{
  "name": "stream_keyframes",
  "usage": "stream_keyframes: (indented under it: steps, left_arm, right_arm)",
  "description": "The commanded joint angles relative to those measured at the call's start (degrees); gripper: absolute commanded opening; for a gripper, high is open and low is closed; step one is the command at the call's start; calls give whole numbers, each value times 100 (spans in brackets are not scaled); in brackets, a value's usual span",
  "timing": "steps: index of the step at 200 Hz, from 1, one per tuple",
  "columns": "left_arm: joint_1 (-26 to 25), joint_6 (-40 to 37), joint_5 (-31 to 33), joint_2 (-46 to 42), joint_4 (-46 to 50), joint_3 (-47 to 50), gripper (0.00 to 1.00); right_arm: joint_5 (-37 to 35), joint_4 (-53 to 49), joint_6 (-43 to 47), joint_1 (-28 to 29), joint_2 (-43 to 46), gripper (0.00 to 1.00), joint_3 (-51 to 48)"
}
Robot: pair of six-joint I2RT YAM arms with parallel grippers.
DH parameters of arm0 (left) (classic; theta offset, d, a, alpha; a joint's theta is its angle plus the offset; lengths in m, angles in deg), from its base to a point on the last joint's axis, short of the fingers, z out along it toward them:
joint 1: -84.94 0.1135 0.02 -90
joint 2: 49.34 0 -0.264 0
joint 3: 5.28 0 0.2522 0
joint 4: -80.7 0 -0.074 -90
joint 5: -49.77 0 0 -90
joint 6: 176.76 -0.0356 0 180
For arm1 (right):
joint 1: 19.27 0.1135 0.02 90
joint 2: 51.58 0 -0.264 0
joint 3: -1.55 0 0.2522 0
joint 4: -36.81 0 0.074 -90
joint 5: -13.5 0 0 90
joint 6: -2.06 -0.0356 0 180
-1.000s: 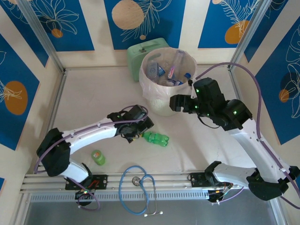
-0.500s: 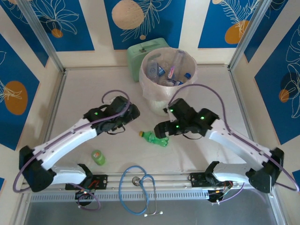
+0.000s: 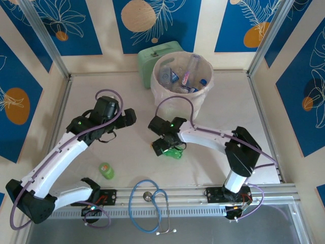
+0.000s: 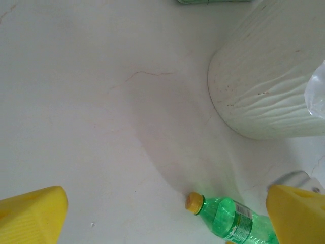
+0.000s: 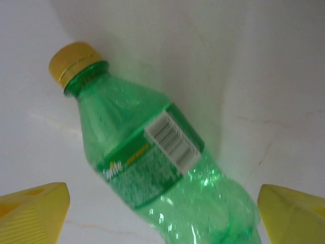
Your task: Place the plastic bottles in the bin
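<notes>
Two green bottles lay on the worktop (image 3: 228,101) outside the bin. Nearest the arm bases, just beyond the blue stethoscope (image 3: 147,203), the small green bottle (image 3: 105,170) stood, apparently upright, off to the left and untouched. Further in, the lying green bottle (image 3: 175,152) with the yellow cap sat beneath the right claw (image 3: 162,146). Its jaws were spread wide, one yellow finger on either side of the body, pinching nothing. The left claw (image 3: 129,118) hung spread and empty, apart from both bottles. Behind, the bin (image 3: 170,109) held many bottles.

Judgement: the step in hand was the grasp. The claw should descend squarely and close across the labelled mid-body, not the neck. The grip should be firm, since the round bottle may roll or slip.
</notes>
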Motion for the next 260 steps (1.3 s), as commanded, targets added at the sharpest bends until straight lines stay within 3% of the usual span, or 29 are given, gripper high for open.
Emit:
stream_keyframes:
  steps: [1,23,53,103,133,166,223,260]
  left_arm:
    - [149,-410,-216,-154,221,-125,100]
    - [281,-352,-256,-225,228,0,100]
    - [466,-297,-458,-312,144,113,100]
    - [654,-262,-667,-319,21,227,100]
    - [714,-186,-787,-315,-68,292,99]
    - [755,-159,-763,-375,-31,359,99]
    - [830,-166,-761,-404,35,275,98]
    - [873,-277,-649,-445,34,50,98]
  right_arm:
    - [-221,-266,193,25,-257,96,177]
    - [-314,-438,226,54,-596,95,364]
    - [164,-304,179,101,-614,94,199]
    - [492,-192,-169,103,-535,81,-106]
    - [498,-211,-266,95,-738,80,-29]
    - [443,-176,-323,150,-713,66,26]
    - [316,-468,-561,477,73,57,212]
    - [91,-1048,-575,730,1050,57,1242]
